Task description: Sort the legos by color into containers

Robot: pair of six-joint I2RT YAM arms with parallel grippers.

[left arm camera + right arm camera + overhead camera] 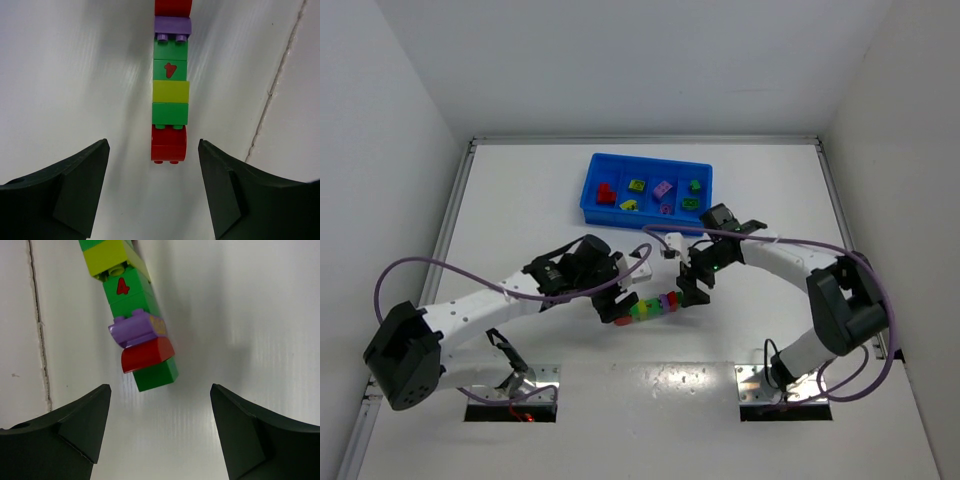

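Bright, even light from above floods the white table (pixel 520 200), leaving only soft grey shadows under the arms (pixel 490 298). In both wrist views the brick strip (pixel 170 90) is sharp and saturated, with faint glare streaks on the table and pale shadow beside it.

The lego strip (pixel 648 306) lies on the table (pixel 520 200) between left fingers (pixel 610 308) and right fingers (pixel 692 293); the tray (pixel 650 157) sits behind.

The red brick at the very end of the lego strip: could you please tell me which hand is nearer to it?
Left. The open left hand has the red brick at the mouth of its gap; the right hand faces the opposite, green end brick.
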